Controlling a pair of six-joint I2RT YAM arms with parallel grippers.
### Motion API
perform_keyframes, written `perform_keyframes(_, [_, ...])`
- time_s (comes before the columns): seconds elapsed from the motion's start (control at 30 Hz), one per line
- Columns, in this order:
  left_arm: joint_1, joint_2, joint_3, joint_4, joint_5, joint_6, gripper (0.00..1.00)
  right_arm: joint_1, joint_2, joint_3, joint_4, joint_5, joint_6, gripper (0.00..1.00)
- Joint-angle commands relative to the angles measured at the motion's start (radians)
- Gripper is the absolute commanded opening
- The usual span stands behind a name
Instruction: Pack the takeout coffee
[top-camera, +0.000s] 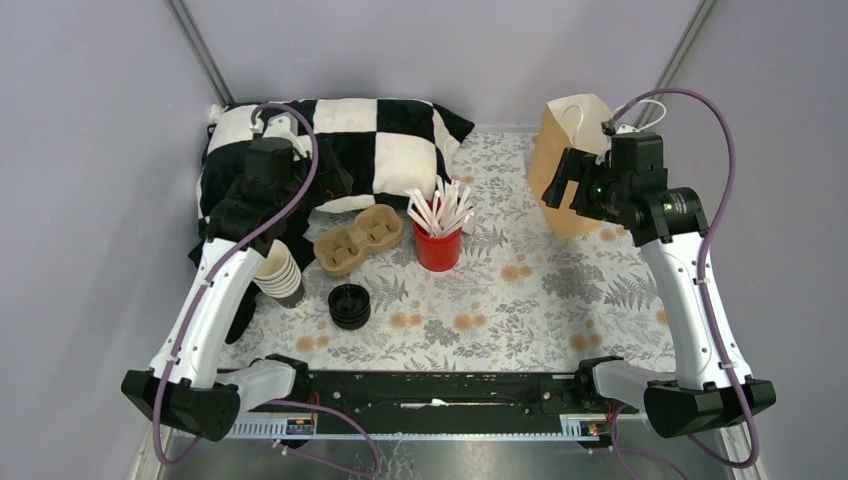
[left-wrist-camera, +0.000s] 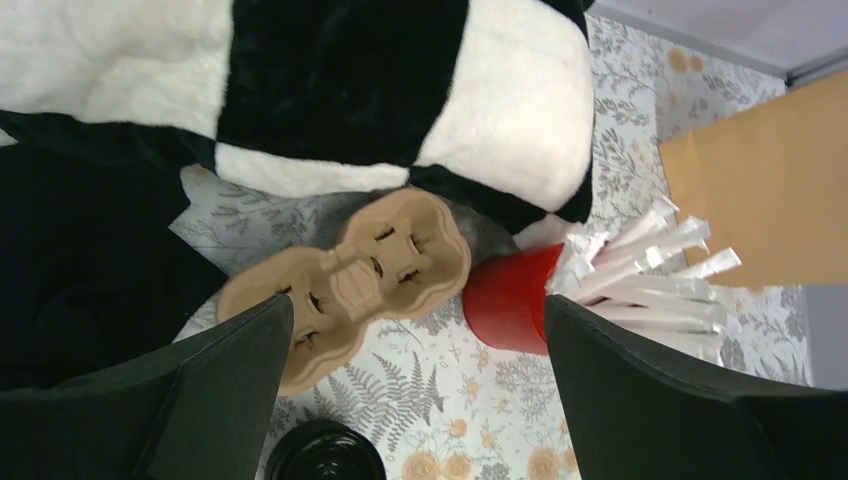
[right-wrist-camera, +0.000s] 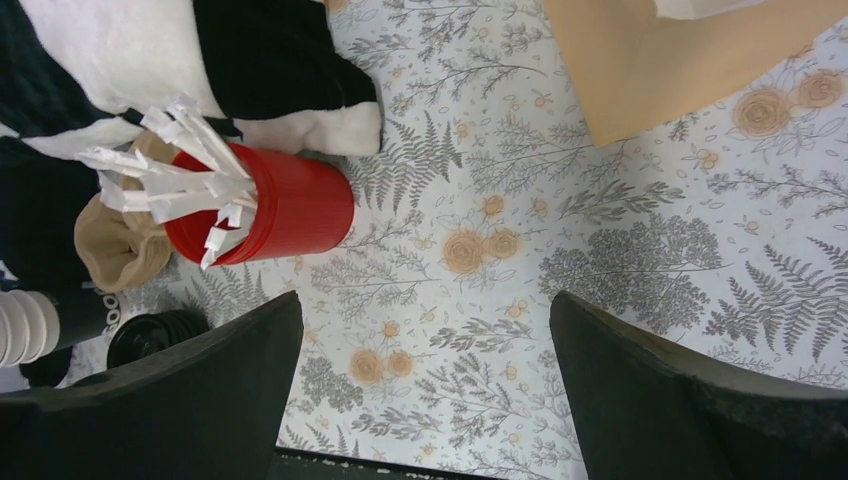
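Left hand spread apart, apparently clear only in wrist view.

Paper bag half beyond the top edge (cup stack likewise, at left)

We are seeing white shells and black joints on the left arm and right arm. Purple cables are looping along both.
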Motion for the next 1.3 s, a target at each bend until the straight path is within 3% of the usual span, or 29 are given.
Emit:
perform_keyframes(0.0, [-0.043, -0.013, 0.044, -0.031, -0.013, -0.033, 0.99, -0.002, 0.003, 0.056, -0.019, -0.050, 0.006, 1.00])
perform_keyframes(0.2, [-0.085, 0.029, 0.071, -0.219, -0.133, -0.103, 0.98, -0.002, 0.001, 0.037, 0.019, -0.087, -0.010, 1.00])
perform_keyframes(0.33, [-0.086, 0.069, 0.096, -0.390, -0.243, -0.172, 0.88, -0.002, 0.005, 0.024, 0.015, -0.093, -0.013, 1.00])
perform_keyframes(0.5, [-0.084, 0.079, 0.063, -0.470, -0.303, -0.235, 0.87, -0.001, -0.002, 0.000, 0.034, -0.127, -0.017, 1.00])
perform_keyframes(0.57, [-0.083, 0.091, 0.053, -0.487, -0.306, -0.251, 0.88, 0.004, 0.003, 0.002, 0.031, -0.131, -0.021, 1.00])
perform_keyframes(0.67, [-0.074, 0.100, 0.034, -0.487, -0.287, -0.259, 0.98, 0.014, 0.007, 0.003, 0.034, -0.135, -0.026, 1.00])
perform_keyframes(0.77, [-0.062, 0.104, 0.015, -0.481, -0.273, -0.253, 0.99, 0.019, 0.007, 0.002, 0.037, -0.141, -0.030, 1.00])
perform_keyframes(0.93, [-0.002, 0.115, 0.034, -0.498, -0.314, -0.189, 0.86, 0.019, 0.001, -0.012, 0.040, -0.142, -0.035, 1.00])
perform_keyframes(1.27, [0.053, 0.093, 0.051, -0.496, -0.344, -0.127, 0.81, 0.022, 0.018, -0.017, 0.048, -0.165, -0.032, 1.00])
